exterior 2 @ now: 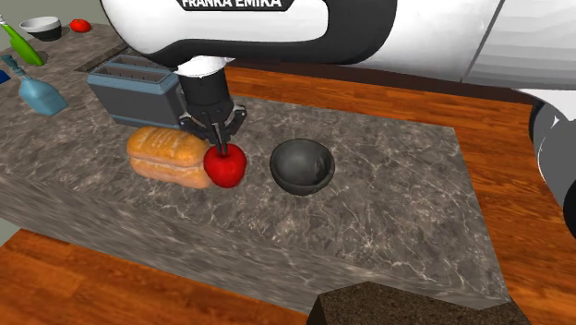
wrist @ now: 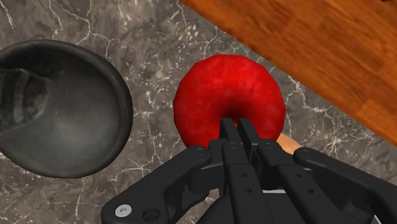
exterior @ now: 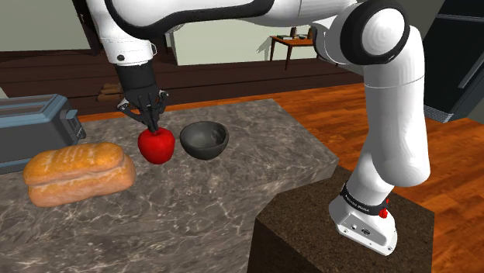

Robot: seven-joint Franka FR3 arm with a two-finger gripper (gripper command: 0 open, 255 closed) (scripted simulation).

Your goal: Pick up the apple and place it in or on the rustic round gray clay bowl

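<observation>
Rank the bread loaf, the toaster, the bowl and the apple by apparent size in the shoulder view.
1. bread loaf and toaster: too close to rank, since the picture's edge cuts the toaster off.
2. bowl.
3. apple, slightly smaller than the bowl.

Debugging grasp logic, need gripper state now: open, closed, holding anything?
Gripper: closed, fingertips together at the top of the apple; actual hold cannot be told.

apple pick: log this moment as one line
phase: grasp | gripper: jaws pinched on apple top | apple: between bread and bowl | bowl: empty, upright
</observation>
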